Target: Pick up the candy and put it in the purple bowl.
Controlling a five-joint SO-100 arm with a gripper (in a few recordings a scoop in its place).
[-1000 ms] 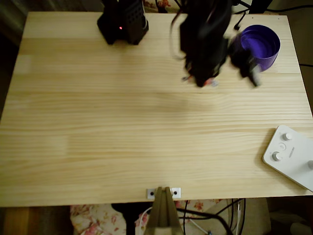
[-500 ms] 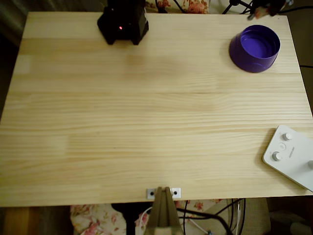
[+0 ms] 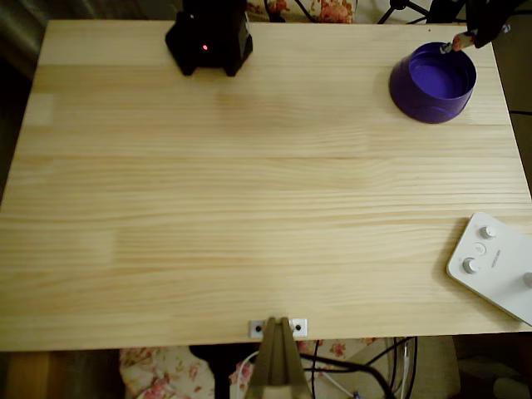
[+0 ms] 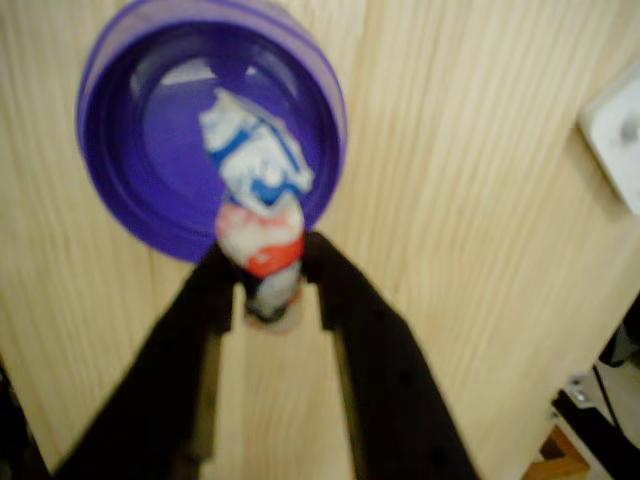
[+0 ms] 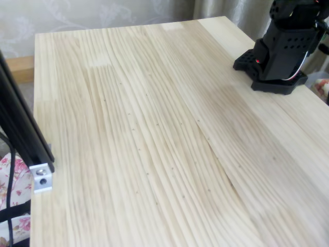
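The candy (image 4: 258, 200), a small wrapped sweet with a red-orange middle and a white-blue twisted end, is pinched between my black fingers (image 4: 345, 320). In the wrist view my gripper (image 4: 268, 272) is shut on it, and the twisted end hangs over the near rim of the purple bowl (image 4: 150, 130). In the overhead view the purple bowl (image 3: 433, 81) stands at the table's top right corner. There my gripper (image 3: 465, 38) reaches in from the top right edge, and the candy (image 3: 448, 47) hangs above the bowl's far rim.
The arm's black base (image 3: 208, 37) stands at the table's top edge and at the right in the fixed view (image 5: 280, 51). A white device with knobs (image 3: 495, 264) lies at the lower right corner. A metal bracket (image 3: 278, 327) sits at the near edge.
One second ago the arm hung over the table left of the bowl. It has swung to the top right corner, and the candy now hangs at the bowl's rim.
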